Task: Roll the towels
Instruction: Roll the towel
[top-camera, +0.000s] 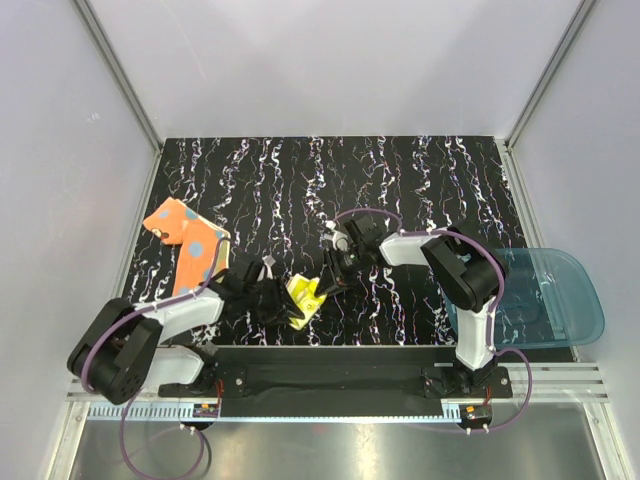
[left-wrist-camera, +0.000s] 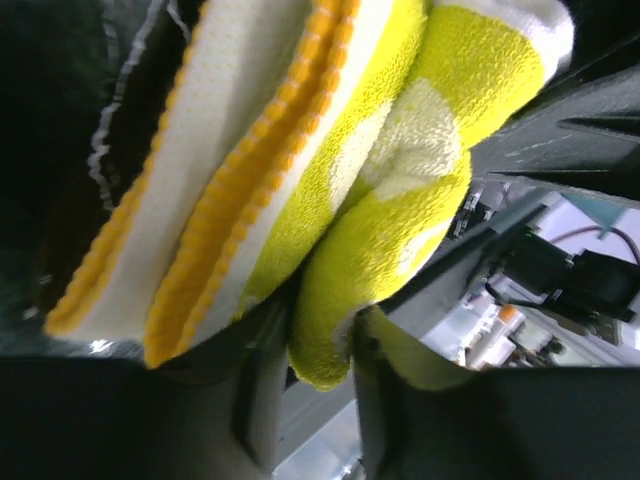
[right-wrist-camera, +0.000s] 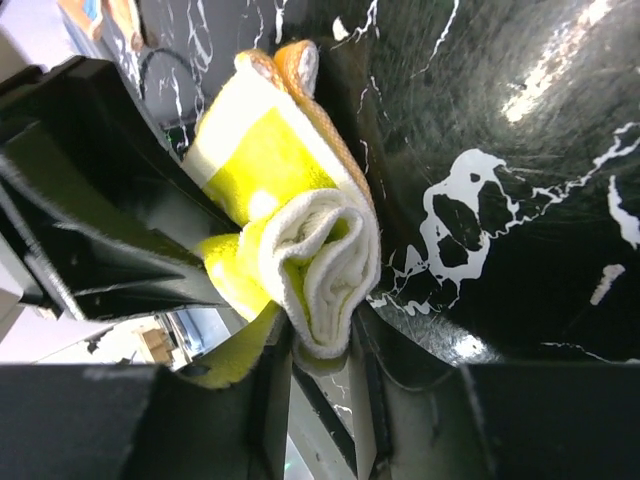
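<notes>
Bright yellow terry towel with pale edging (top-camera: 305, 297): bunched into a loose roll near the front centre of the black, white-veined tabletop (top-camera: 400, 180), between the two arms. Rolled end with spiral folds visible in the right wrist view (right-wrist-camera: 320, 270); orange-stitched pale border visible in the left wrist view (left-wrist-camera: 250, 170).

Left gripper (top-camera: 283, 305): positioned at the near-left side of the yellow towel, fingers (left-wrist-camera: 262, 390) clamped on a fold of yellow cloth pinched between them.

Right gripper (top-camera: 330, 283): positioned at the far-right side of the same towel, fingers (right-wrist-camera: 275, 400) closed around the rolled end, cloth pressed between them.

Orange cloth with light blue polka dots (top-camera: 190, 245): lying flat and unrolled at the left side of the tabletop, well apart from the yellow towel, partly overlapped by the left arm.

Translucent blue plastic tray (top-camera: 560, 300): at the right edge of the tabletop, behind the right arm.
</notes>
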